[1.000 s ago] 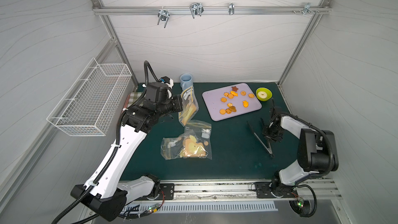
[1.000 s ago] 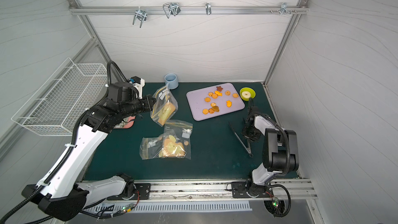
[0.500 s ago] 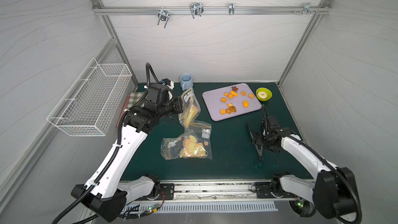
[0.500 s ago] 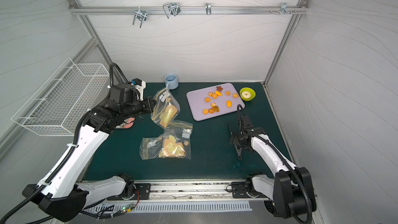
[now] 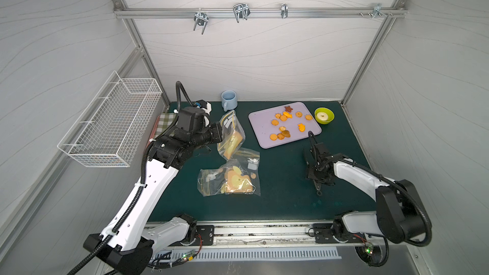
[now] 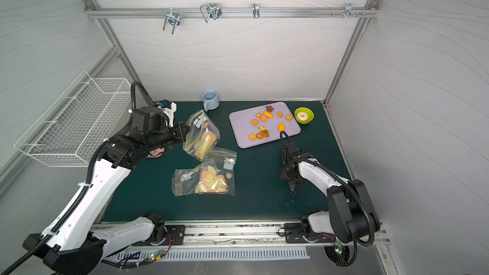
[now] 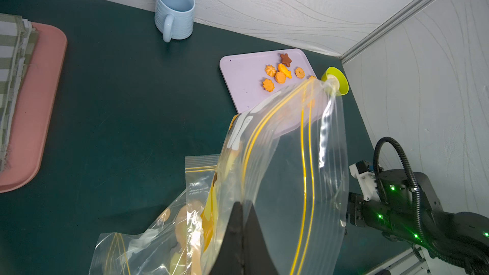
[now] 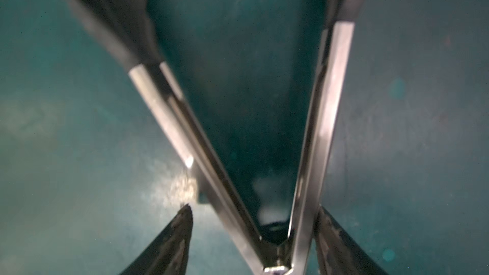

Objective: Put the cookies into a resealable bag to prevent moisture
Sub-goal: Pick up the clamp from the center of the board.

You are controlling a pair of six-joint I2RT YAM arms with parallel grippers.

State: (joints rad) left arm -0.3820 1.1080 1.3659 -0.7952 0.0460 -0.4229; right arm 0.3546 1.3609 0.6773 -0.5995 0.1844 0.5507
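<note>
The left arm rises from its base at the front rail, leans toward the back of the dark green tabletop (image 5: 277, 202) and holds its wrist slanting downward. The left gripper (image 5: 220, 135) points sideways toward the middle. Its jaws are pressed together on one edge of a clear resealable bag with yellow zip lines (image 5: 232, 138). In the left wrist view the two black fingers (image 7: 230, 247) meet on the film. The bag hangs tilted above the table and a tan toast-shaped print shows on it. Its lower corner is over a heap of flat clear plastic bags (image 5: 230, 179); whether it touches them I cannot tell. The right arm folds at the elbow near the front right corner, forearm reaching inward and wrist bent down. The right gripper (image 5: 316, 181) aims at the table over a pair of steel tongs (image 8: 324, 115). Its jaws are spread on either side of the tongs' hinged end: one finger lies against a steel arm, and the other stands clear. The cookies (image 5: 283, 118), small orange-golden biscuits plus one dark brown star, lie scattered on a flat lilac rectangular tray (image 5: 260, 128) near the back wall, apart from the held bag. Just beside the tray, a small lime-green bowl (image 5: 330, 119) holds a pale cream round piece (image 5: 322, 114). A light blue ribbed mug (image 5: 229, 100) stands upright by the back wall.
</note>
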